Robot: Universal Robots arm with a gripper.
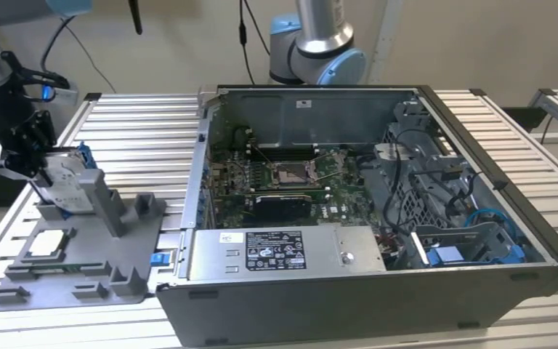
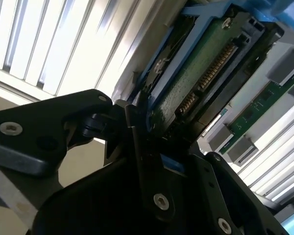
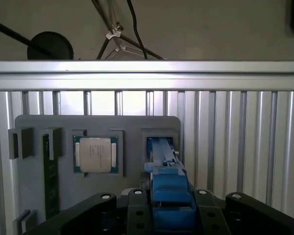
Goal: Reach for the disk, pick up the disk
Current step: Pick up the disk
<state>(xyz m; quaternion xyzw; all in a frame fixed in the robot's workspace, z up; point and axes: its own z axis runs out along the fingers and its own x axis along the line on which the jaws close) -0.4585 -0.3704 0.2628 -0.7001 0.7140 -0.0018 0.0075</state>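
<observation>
In the exterior view, the black gripper (image 1: 38, 163) is clasping the flat silver-grey, blue-bracketed disk (image 1: 66, 182), which is standing upright in the grey moulded holder (image 1: 85, 269) at the exterior view's left. In the second wrist view, the disk (image 2: 206, 68) is showing its green board. In the first wrist view, the fingers (image 3: 137, 210) are pressing both sides of the blue bracket. A straight, square lift looks best for clearing the slot.

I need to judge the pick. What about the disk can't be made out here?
- Exterior view: the hand covers part of the disk.
- First wrist view: disk seen edge-on, near end behind the hand.
- Second wrist view: disk's far end cut off by the picture's edge.
</observation>
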